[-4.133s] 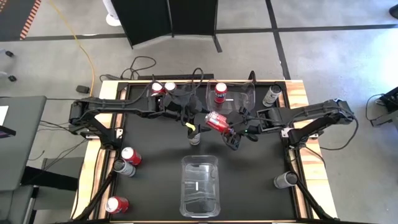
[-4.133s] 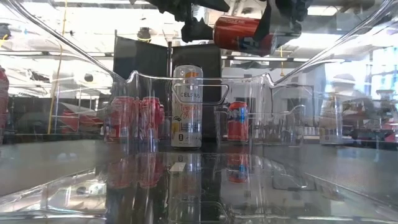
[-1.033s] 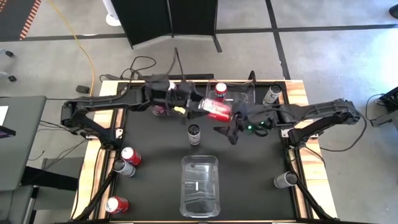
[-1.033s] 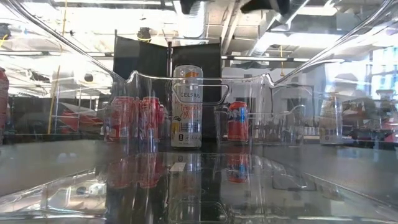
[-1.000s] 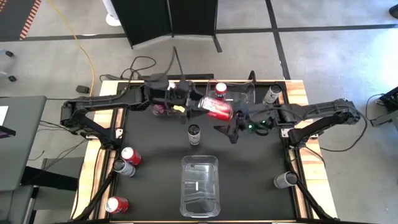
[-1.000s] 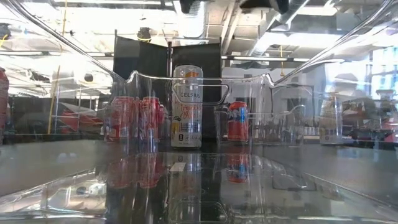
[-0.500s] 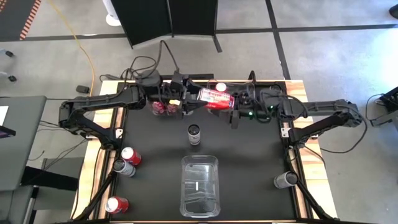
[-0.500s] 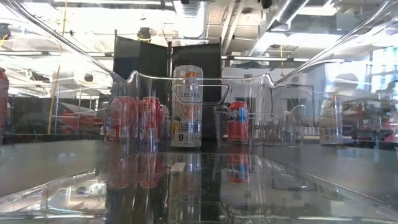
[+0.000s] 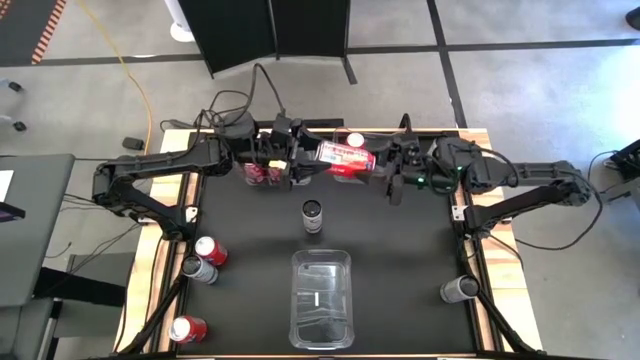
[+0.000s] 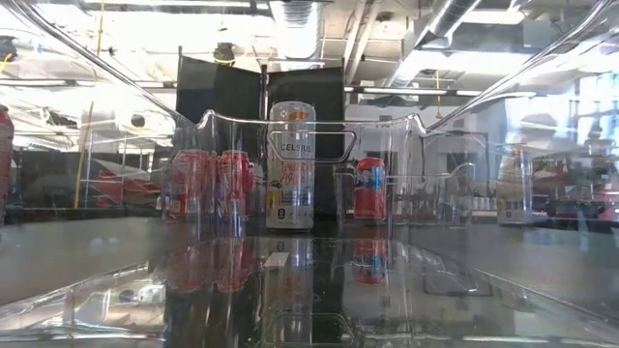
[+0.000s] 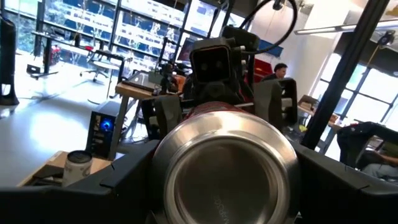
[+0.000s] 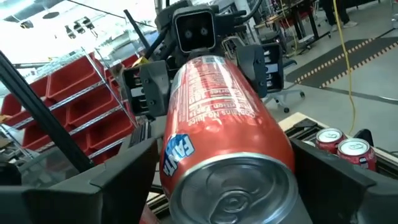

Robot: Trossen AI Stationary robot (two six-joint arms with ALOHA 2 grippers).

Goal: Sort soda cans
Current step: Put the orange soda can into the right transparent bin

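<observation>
Now I see the red can [image 9: 345,156] carried to the worktop's far edge, lying level between both arms, left pincer [image 9: 298,160] pinching one end, right pincer [image 9: 385,170] spread around the other: handover under way.

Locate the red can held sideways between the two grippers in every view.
High view: red can, lying sideways at the table's far edge.
Low view: not in it.
Left wrist view: silver end.
Right wrist view: red side and top.
Shared landmark: the can itself.
</observation>
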